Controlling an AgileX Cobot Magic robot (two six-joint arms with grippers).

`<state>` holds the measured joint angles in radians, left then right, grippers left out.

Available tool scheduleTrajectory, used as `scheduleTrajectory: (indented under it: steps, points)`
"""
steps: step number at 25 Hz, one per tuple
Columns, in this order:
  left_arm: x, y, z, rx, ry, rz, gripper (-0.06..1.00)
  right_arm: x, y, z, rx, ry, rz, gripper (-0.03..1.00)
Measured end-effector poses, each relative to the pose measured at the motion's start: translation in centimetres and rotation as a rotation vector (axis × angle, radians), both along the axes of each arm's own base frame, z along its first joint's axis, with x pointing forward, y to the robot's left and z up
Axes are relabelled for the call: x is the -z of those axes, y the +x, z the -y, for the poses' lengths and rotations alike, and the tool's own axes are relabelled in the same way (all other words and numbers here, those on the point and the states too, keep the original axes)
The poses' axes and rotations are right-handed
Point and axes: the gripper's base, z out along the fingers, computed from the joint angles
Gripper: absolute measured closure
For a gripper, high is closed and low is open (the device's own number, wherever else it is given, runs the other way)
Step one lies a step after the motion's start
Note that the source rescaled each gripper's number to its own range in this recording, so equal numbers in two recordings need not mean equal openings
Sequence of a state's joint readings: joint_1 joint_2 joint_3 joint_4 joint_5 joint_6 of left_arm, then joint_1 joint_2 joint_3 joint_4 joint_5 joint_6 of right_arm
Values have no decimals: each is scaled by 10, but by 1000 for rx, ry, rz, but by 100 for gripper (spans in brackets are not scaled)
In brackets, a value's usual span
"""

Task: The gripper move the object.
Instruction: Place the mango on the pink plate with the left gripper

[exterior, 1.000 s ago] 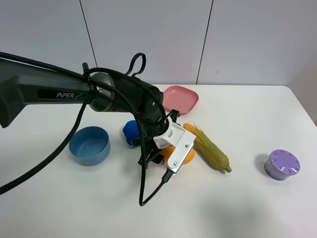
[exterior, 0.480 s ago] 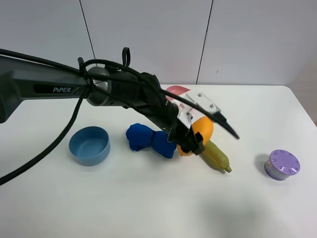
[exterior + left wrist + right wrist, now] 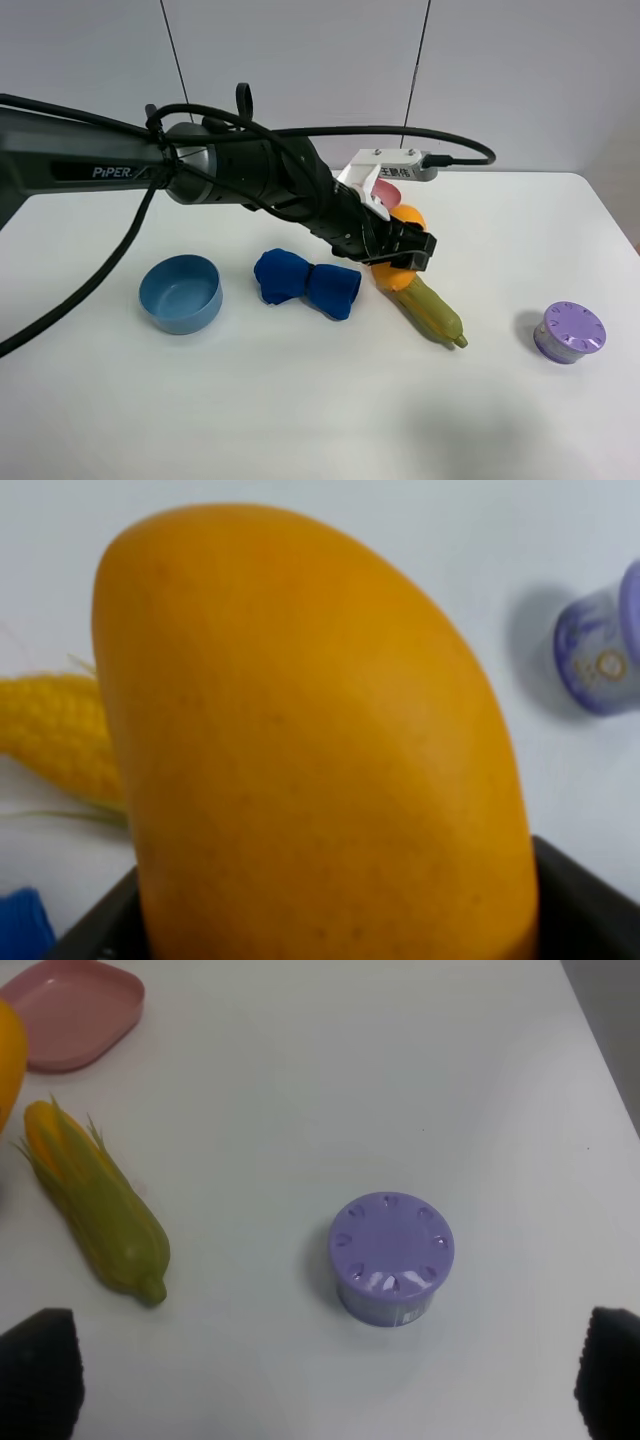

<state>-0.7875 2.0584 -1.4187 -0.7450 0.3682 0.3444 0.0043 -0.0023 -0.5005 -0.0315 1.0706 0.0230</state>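
The orange-yellow mango [image 3: 409,218] is held in my left gripper [image 3: 401,256], whose black fingers are shut on it near the table's middle, over the yellow end of the corn. The white plate and black cable sit behind the fingers. In the left wrist view the mango [image 3: 310,740] fills the frame, with a black finger [image 3: 590,910] at its lower edge. I cannot tell whether the mango touches the corn. My right gripper [image 3: 320,1380] is open and empty, its fingertips [image 3: 35,1370] wide apart near the purple container. The mango's edge also shows in the right wrist view [image 3: 8,1055].
A yellow-green corn cob [image 3: 432,308] lies right of the middle. A rolled blue cloth [image 3: 305,280] and a blue bowl [image 3: 180,292] are to the left. A purple lidded container [image 3: 568,332] stands at the right. A pink plate [image 3: 75,1010] lies at the back.
The left gripper lifted the mango and carried it right and toward the back, turning its wrist so the white plate now points back. The blue cloth is uncovered.
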Motion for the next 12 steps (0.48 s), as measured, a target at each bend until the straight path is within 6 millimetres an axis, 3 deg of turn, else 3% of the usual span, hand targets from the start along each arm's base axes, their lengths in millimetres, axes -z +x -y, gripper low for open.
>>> scheduleTrajectory:
  steps: [7, 12]
  points:
    - [-50, 10, -12, -2, -34, 183, 93, 0, 0, 0, 0, 0, 0, -3]
    - [-78, 32, -21, 57, 22, 290, 93, 0, 0, 0, 0, 0, 0, -3]
